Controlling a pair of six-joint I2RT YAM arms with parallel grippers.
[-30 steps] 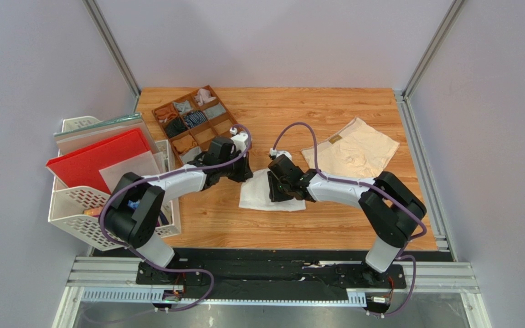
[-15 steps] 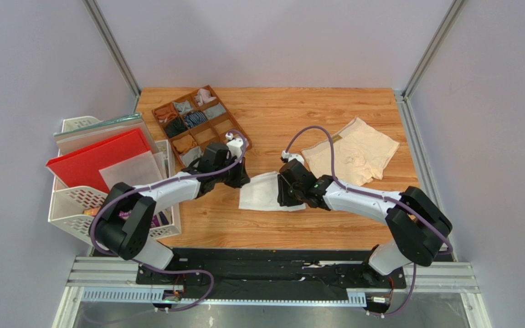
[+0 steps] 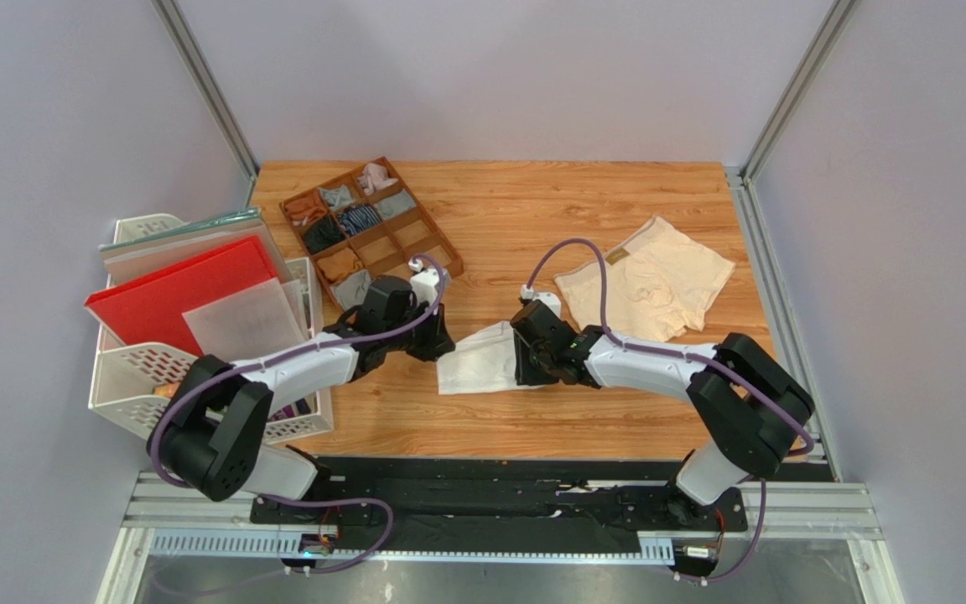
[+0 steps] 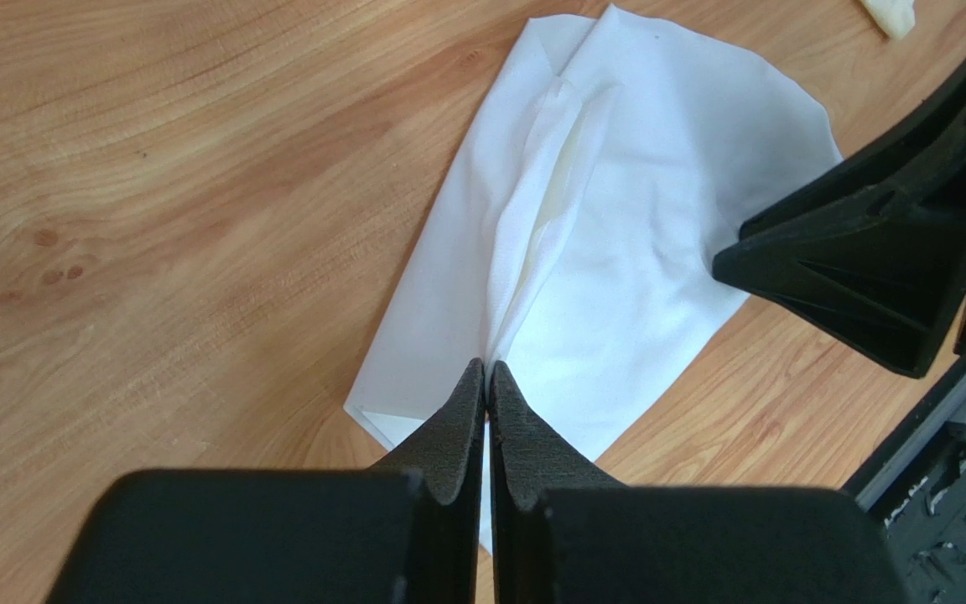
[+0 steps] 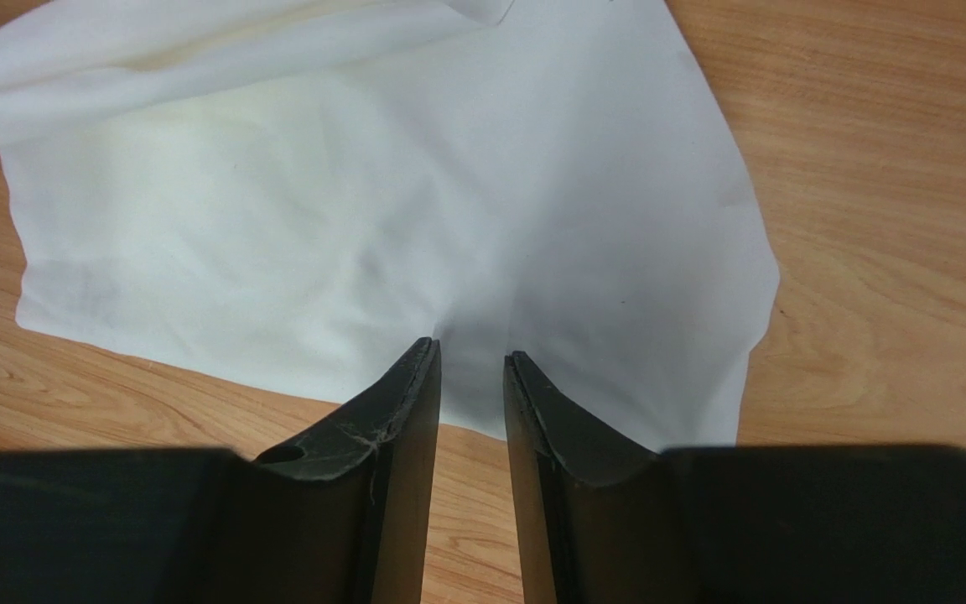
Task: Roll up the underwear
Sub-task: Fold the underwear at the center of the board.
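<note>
The left gripper (image 4: 488, 378) is clamped tight on the left edge of the white briefs (image 3: 482, 359), which lie crumpled mid-counter (image 3: 551, 214). The right gripper (image 5: 469, 359) sits at their right edge, fingers narrowly apart; whether it pinches cloth I cannot tell. The cream-beige briefs (image 3: 652, 279) lie spread farther right.

White shells, black joints on left arm (image 3: 302, 365), right arm (image 3: 647, 363); purple cables; pincer fingers (image 4: 450, 434) matte black, wedge-shaped

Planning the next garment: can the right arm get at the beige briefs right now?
Probably not yet: the beige briefs lie uncovered beside that arm, but the right gripper is on the white briefs.
</note>
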